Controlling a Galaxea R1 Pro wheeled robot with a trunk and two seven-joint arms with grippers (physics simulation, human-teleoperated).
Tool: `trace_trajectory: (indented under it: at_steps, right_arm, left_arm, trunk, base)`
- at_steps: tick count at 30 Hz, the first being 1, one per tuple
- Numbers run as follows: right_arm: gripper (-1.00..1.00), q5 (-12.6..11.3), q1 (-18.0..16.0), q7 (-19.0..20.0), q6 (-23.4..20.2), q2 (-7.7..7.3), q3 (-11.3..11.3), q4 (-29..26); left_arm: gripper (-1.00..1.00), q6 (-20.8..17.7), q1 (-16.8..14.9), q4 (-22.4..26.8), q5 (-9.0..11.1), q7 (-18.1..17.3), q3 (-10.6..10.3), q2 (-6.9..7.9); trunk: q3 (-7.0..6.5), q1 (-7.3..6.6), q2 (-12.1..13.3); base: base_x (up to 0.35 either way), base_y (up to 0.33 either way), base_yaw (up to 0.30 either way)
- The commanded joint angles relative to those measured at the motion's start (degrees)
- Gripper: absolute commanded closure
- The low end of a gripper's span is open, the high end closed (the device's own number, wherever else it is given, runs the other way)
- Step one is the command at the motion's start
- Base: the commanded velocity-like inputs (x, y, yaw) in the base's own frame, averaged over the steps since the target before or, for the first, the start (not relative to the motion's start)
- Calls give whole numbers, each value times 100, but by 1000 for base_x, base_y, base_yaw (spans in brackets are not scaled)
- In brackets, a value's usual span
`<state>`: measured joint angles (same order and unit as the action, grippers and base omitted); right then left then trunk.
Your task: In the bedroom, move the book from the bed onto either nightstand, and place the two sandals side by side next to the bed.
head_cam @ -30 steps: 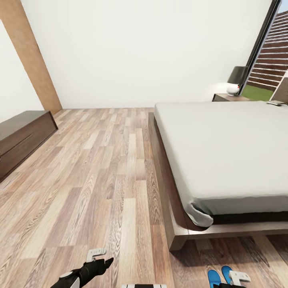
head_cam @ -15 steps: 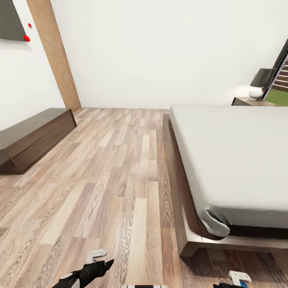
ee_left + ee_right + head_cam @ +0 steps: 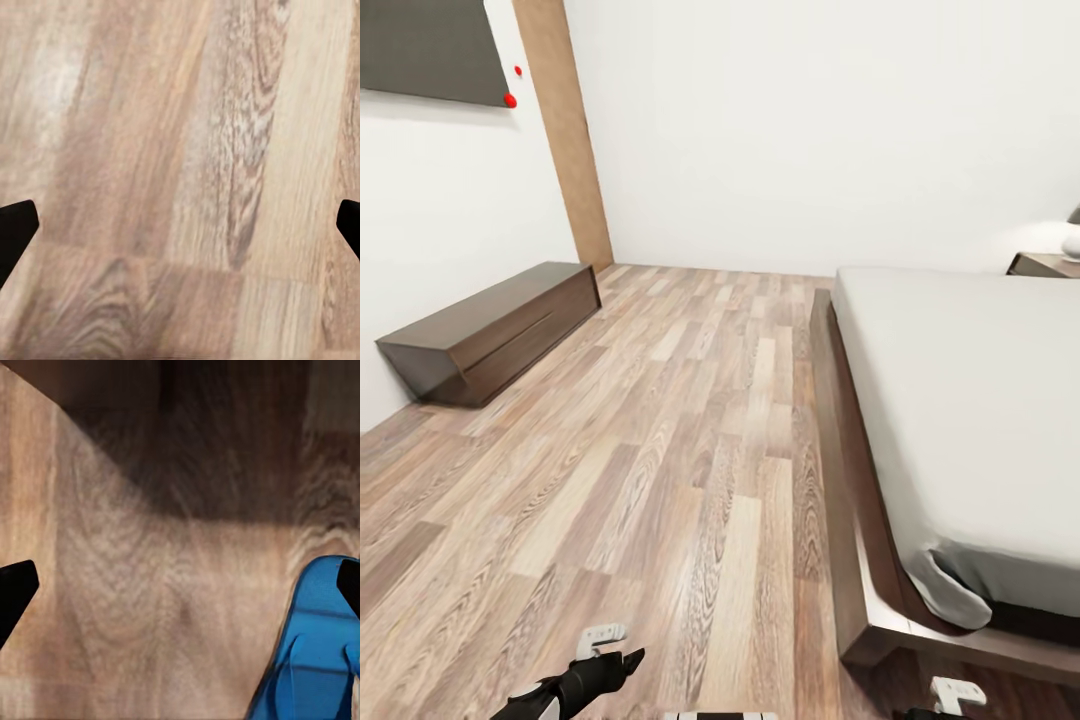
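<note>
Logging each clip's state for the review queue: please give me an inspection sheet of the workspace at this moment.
Surface: wood-plank floor, bare where the head view shows it.
Job's things: bed at the right, its white mattress bare where seen; nightstand at the far right edge; one blue sandal on the floor beside the right end effector.
Clutter: nothing seen.
Grippers: left end effector open over bare floor; right end effector open, holding nothing.
Cables: nothing seen.
Surroundings: white walls, long low cabinet by the left wall, dark panel above it, wooden wall strip.
</note>
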<state>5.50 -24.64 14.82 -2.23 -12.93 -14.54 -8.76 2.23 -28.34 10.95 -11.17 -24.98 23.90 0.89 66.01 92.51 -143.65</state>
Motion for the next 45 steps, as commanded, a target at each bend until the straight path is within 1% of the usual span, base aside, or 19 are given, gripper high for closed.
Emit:
trace_trajectory:
  at_steps: [1, 6, 7, 10, 14, 32, 34, 35, 39, 42, 45]
  right_arm:
    - [-100, 60, 2, 29, -23, 9, -49, -11]
    - [-100, 83, 2, 59, -23, 36, -44, -7]
    - [-100, 86, 0, 69, -23, 64, -42, -5]
    - [-100, 90, 0, 79, -23, 259, -41, -3]
    - [-100, 91, 1, 83, -23, 374, -40, -3]
    - [-100, 90, 2, 82, -23, 416, -40, 29]
    - [-100, 89, 1, 82, -25, 456, -40, 109]
    - [-100, 90, 2, 78, -24, 501, -40, 187]
    - [-100, 91, 3, 74, -24, 561, -40, 268]
    - [-100, 91, 3, 74, -23, 567, -40, 279]
    - [-100, 91, 0, 73, -23, 573, -40, 285]
  left_arm:
    - [-100, 21, -5, -5, -61, -21, 45, -1]
    - [-100, 18, -5, -5, -61, -22, 45, -1]
    - [-100, 16, -5, -7, -61, -23, 45, -1]
    - [-100, 16, -5, -9, -61, -22, 45, -3]
    - [-100, 15, -5, -6, -61, -24, 45, -2]
    - [-100, 14, -5, -60, -57, -24, 45, -9]
    - [-100, 14, -5, -77, -55, -24, 45, -7]
    - [-100, 14, -5, -84, -55, -24, 45, -7]
    - [-100, 14, -5, -187, -57, -24, 45, -6]
    - [-100, 14, -5, -220, -59, -24, 45, -6]
    - [-100, 14, -5, -237, -60, -24, 45, -5]
  trunk:
    - [4, -1, -2]
    - [4, -1, -2]
    - [4, -1, -2]
    - [4, -1, -2]
    - [4, -1, -2]
    - [4, -1, -2]
    - [4, -1, -2]
    - [4, -1, -2]
    - [4, -1, -2]
    - [4, -1, -2]
    - [-62, -9, 2]
  base:
    - [0, 0, 292]
    - [0, 0, 265]
    - [0, 0, 130]
    - [0, 0, 64]
    - [0, 0, 22]
    - [0, 0, 1]
    - [0, 0, 0]
    - [0, 0, 0]
    - [0, 0, 0]
    - [0, 0, 0]
    - [0, 0, 0]
